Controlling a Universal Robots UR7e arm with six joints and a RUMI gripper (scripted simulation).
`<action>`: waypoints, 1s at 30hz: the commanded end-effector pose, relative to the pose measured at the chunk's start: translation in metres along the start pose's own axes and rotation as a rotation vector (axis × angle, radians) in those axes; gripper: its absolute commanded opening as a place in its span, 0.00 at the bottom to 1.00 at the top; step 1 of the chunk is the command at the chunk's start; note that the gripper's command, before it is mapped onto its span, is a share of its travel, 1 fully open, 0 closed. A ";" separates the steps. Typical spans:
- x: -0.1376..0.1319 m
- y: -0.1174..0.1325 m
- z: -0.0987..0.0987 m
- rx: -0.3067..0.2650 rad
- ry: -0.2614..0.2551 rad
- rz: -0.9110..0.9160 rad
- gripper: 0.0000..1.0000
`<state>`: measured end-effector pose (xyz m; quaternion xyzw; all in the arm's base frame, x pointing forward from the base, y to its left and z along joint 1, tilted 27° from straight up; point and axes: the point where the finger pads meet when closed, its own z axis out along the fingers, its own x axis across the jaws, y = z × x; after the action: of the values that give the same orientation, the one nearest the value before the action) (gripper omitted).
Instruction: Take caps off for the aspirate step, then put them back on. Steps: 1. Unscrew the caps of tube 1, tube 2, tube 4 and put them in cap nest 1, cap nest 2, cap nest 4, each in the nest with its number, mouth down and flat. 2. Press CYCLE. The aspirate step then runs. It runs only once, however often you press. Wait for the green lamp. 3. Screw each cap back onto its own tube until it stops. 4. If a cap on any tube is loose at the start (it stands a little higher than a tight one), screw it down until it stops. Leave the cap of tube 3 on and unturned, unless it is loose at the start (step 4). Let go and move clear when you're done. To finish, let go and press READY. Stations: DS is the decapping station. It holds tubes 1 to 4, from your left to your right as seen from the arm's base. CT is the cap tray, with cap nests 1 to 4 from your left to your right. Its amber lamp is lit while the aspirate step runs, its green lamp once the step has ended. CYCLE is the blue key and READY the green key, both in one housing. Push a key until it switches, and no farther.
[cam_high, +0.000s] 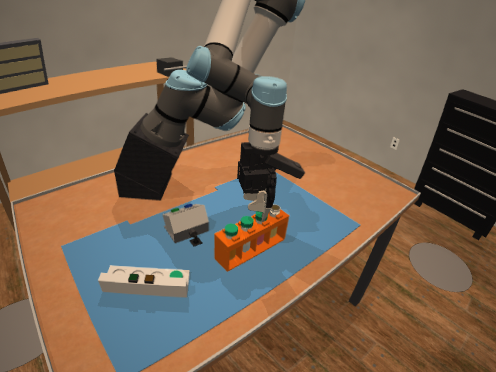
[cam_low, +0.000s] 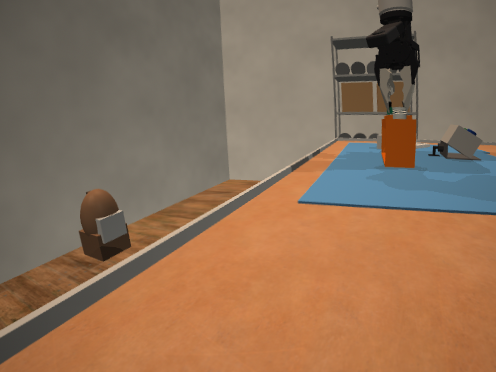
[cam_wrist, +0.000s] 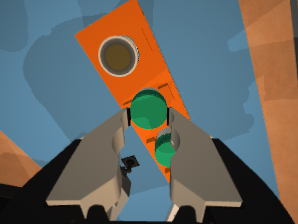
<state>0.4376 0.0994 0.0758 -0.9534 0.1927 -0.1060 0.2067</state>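
My gripper (cam_high: 260, 216) (cam_low: 399, 107) (cam_wrist: 149, 109) points down with its jaws on both sides of the green cap of tube 2 (cam_wrist: 149, 107) and is shut on it; the cap sits over its tube in the orange DS rack (cam_high: 221, 250) (cam_low: 399, 145) (cam_wrist: 135, 20). Tube 1 (cam_high: 275, 210) (cam_wrist: 118, 56) stands open. Green caps sit on tube 3 (cam_high: 247, 221) (cam_wrist: 164, 151) and tube 4 (cam_high: 231, 229). In the white CT tray (cam_high: 165, 288), a green cap (cam_high: 176, 274) lies in nest 1; the other nests are empty. The green lamp (cam_high: 133, 278) and amber lamp (cam_high: 149, 279) look dark.
The grey key housing (cam_high: 187, 225) (cam_low: 456, 142) stands beside the rack, with the blue key (cam_high: 188, 206) and green key (cam_high: 175, 210) on top. A small black object (cam_high: 195, 241) (cam_low: 436, 150) (cam_wrist: 130, 162) lies between housing and rack.
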 end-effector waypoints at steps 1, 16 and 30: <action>0.000 0.000 0.000 0.003 -0.001 -0.166 0.00; 0.000 0.000 -0.001 0.003 0.000 -0.863 0.00; 0.000 0.000 -0.001 0.004 0.001 -0.963 0.35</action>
<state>0.4374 0.0992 0.0761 -0.9355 -0.2658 -0.1892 0.1353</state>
